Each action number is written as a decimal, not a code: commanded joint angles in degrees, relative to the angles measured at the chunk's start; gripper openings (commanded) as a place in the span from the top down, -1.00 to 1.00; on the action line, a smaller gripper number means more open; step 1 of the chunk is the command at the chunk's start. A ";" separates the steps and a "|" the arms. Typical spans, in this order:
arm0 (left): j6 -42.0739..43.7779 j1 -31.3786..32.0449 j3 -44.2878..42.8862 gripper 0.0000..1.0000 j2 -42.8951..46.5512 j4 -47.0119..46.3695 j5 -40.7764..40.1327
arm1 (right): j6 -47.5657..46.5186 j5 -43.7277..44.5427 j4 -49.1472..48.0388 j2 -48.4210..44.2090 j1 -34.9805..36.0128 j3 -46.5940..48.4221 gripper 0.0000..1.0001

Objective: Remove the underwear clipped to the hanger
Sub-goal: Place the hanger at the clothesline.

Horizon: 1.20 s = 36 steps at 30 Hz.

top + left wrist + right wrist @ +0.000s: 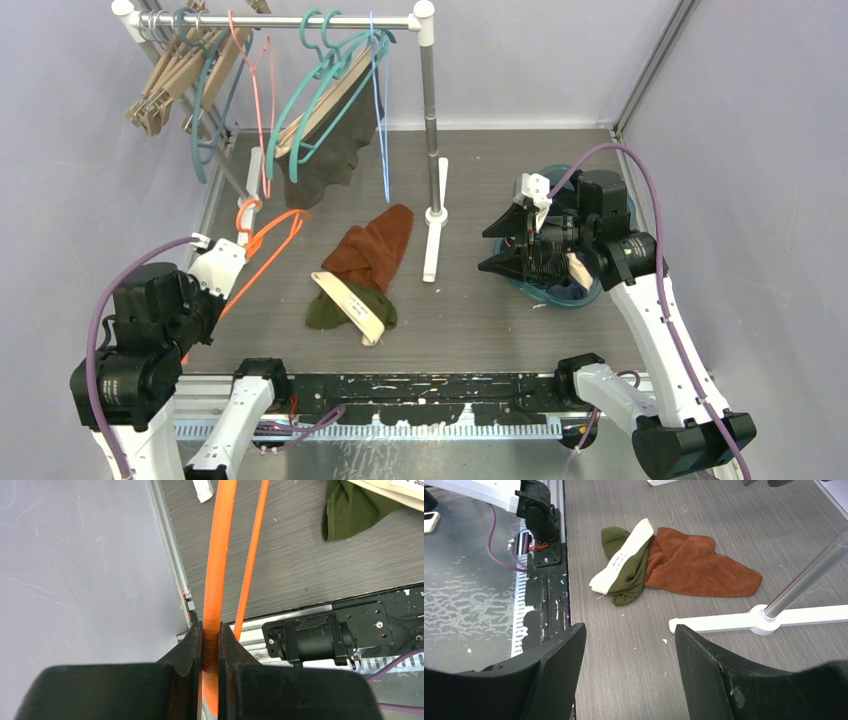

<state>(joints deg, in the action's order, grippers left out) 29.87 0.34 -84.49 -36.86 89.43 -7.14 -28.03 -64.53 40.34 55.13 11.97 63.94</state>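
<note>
Left fingers [192, 650]: pressed together on the thick bar of the orange hanger [217, 555], which fills the slit between them.
Left gripper [210, 635]: held above the table's near left corner; the hanger runs away from it toward the rack.
Orange hanger, top view: its hook end shows by the rack's left foot, held up above the table [480, 320]. No cloth shows on it.
Right fingers [559, 665]: wide apart, nothing between them, only bare table seen through the gap.
Right gripper [630, 630]: held above the table at the right, pointing left toward the heap, over a teal tub [585, 290].
Olive underwear [626, 572]: crumpled on the table mid-front, between the two arms – not on any hanger, touched by neither gripper.
Waistband [621, 560]: cream, labelled, lying across the olive cloth.
Rust cloth [694, 565]: on the rack side of the olive pair, touching and partly overlapping it.
Dark underwear [335, 150]: hangs from hangers on the rail [300, 20], left of the post [432, 110] – the clips themselves cannot be made out.
Rack foot [724, 622]: white, flat on the table, just beside the rust cloth.
Other hangers: wooden, teal, pink and blue, bunched along the rail.
</note>
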 commanded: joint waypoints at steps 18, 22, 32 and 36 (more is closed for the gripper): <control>2.07 -0.37 -14.14 1.00 -7.16 -1.87 -0.86 | 0.17 0.57 -2.46 -0.17 -0.18 -0.62 -0.43; 2.19 -0.38 -15.44 1.00 -7.90 -0.77 0.88 | 0.02 0.55 -2.46 -0.20 -0.15 -0.88 -0.44; 3.29 -0.39 -14.30 1.00 -6.44 1.05 -1.08 | -0.19 1.06 -2.94 -0.96 -0.17 -1.97 -0.44; 2.75 -0.35 -12.56 1.00 -5.30 -0.17 -6.62 | -0.23 0.93 -2.98 -0.82 -0.19 -1.99 -0.44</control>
<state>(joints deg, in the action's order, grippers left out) 32.47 0.30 -98.00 -43.46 91.11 -8.51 -28.08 -63.18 40.05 55.11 11.97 61.49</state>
